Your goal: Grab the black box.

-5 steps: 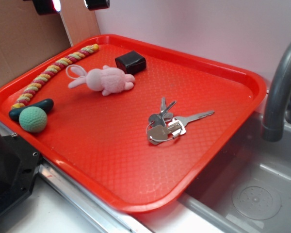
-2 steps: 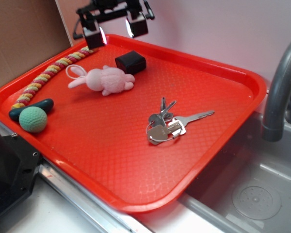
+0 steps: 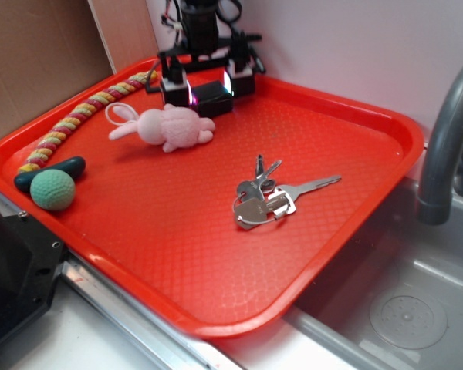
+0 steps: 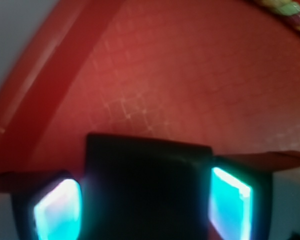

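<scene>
While the black box (image 3: 214, 99) rests on the red tray (image 3: 355, 193), the hand (image 3: 208, 83) straddles it, fingers (image 4: 57, 210) spread either side, contact unclear.

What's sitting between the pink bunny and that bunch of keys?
Nothing. In the exterior view, only bare red tray separates the pink bunny from the keys.

Small glossy black box (image 3: 213, 99) flat at the red tray's (image 3: 370, 193) far edge, beside the pink bunny (image 3: 170, 127).
</scene>
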Controlling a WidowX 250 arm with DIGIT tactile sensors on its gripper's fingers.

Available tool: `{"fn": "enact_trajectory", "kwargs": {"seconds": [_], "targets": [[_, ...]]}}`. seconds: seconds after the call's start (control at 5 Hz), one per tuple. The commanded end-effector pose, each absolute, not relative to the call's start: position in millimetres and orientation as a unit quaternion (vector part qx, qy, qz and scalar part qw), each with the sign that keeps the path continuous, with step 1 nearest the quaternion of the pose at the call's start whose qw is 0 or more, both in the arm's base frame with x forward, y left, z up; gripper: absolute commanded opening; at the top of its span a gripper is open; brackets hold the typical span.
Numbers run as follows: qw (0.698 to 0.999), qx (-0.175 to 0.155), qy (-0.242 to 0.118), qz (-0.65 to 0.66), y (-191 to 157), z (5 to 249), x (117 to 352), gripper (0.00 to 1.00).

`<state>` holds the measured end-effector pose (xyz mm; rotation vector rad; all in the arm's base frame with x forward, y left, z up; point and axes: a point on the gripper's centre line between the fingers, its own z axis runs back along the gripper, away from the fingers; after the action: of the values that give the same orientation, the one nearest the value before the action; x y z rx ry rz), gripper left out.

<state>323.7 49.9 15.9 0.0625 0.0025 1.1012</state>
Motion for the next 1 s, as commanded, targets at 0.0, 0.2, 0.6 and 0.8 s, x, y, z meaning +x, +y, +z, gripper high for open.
{"fn": "enact_trajectory", "kwargs": {"seconds": [0.0, 0.2, 0.6, 0.8], "targets": [[0.852, 0.016, 0.026, 0.522, 60.8, 1.0, 323.4, 1.0], [0.871, 0.025, -0.001, 0.491, 52.4, 26.8, 296.6, 0.0], [0.926, -0.017, -0.114, 0.359, 58.8, 118.9, 229.9, 0.0], [0.963, -0.027, -0.122, 0.24, 58.1, 168.6, 213.3, 0.0]]}}
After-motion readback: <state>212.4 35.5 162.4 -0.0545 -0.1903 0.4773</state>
